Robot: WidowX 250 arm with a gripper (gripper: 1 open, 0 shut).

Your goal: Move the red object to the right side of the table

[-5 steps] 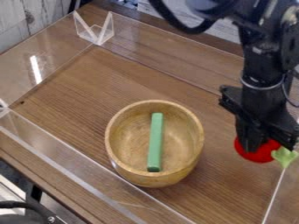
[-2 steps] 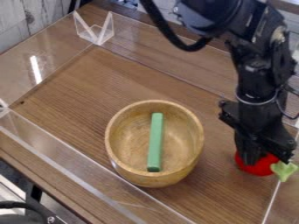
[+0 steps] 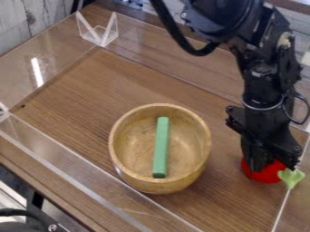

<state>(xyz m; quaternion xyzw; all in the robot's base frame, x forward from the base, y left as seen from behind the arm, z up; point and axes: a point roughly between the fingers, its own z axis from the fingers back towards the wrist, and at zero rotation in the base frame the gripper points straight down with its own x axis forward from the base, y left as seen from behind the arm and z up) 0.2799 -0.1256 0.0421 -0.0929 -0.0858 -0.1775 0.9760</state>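
Note:
The red object (image 3: 259,169) is a small bright-red round toy with a green leafy tip (image 3: 291,177), low at the right side of the dark wood table (image 3: 85,95). My gripper (image 3: 264,159) points steeply down and is shut on the red object, whose upper part is hidden by the black fingers. I cannot tell whether the toy rests on the tabletop or hangs just above it.
A wooden bowl (image 3: 161,148) holding a green stick (image 3: 161,145) stands left of the gripper, close by. Low clear acrylic walls (image 3: 72,172) border the table; the right wall (image 3: 288,195) runs right beside the toy. A clear stand (image 3: 97,29) sits at the back left.
The gripper has sunk a little toward the tabletop with the red object still in its fingers. The bowl and stick have not moved.

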